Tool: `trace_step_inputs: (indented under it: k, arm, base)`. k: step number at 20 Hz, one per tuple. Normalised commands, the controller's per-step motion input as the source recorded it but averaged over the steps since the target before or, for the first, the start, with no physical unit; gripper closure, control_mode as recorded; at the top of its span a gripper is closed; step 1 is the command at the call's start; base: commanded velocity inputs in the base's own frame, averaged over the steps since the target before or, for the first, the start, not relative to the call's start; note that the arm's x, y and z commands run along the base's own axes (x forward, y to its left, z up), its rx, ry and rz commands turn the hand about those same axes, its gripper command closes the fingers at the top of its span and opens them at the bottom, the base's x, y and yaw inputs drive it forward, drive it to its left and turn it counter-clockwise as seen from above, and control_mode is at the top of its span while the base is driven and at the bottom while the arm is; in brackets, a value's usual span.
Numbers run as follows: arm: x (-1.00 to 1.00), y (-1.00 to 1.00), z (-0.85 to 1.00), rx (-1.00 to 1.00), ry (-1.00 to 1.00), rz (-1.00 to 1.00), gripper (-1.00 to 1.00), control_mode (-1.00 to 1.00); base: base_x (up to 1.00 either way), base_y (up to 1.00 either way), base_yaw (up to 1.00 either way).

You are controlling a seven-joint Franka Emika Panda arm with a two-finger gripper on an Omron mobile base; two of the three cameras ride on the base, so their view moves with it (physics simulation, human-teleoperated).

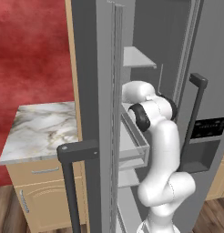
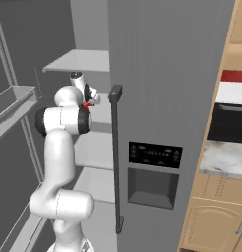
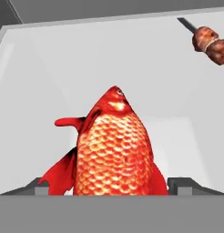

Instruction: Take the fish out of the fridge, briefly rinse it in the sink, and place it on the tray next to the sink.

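Note:
The red-orange fish [image 3: 114,150] lies on a pale fridge shelf [image 3: 54,77], its head pointing away from the hand. My gripper [image 3: 111,187] is open and straddles its tail end, with a dark fingertip [image 3: 41,187] on each side and a little room left at the flanks. From the right base view, the gripper [image 2: 88,100] is deep inside the grey fridge [image 2: 167,74] at mid shelf height, a speck of the red fish [image 2: 86,105] showing at it. The sink is out of view.
A skewer of brown meat [image 3: 209,43] lies on the same shelf, far right. The open fridge door [image 1: 93,91] with its dark bar handle [image 1: 70,182] stands left of the arm. The shut door carries a black dispenser panel [image 2: 155,155]. A marble counter [image 1: 41,129] lies further left.

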Motion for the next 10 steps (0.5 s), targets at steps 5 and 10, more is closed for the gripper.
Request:
trace_step_inputs:
  k: [5,10]
  arm:
    - [-0.95,-0.03,0.18,0.07,0.00,-0.11,1.00,-1.00]
    - [-1.00,-0.23,0.41,0.13,0.00,-0.17,1.00,-1.00]
  base:
    - [0.00,0.00,0.00]
    - [0.00,0.00,0.00]
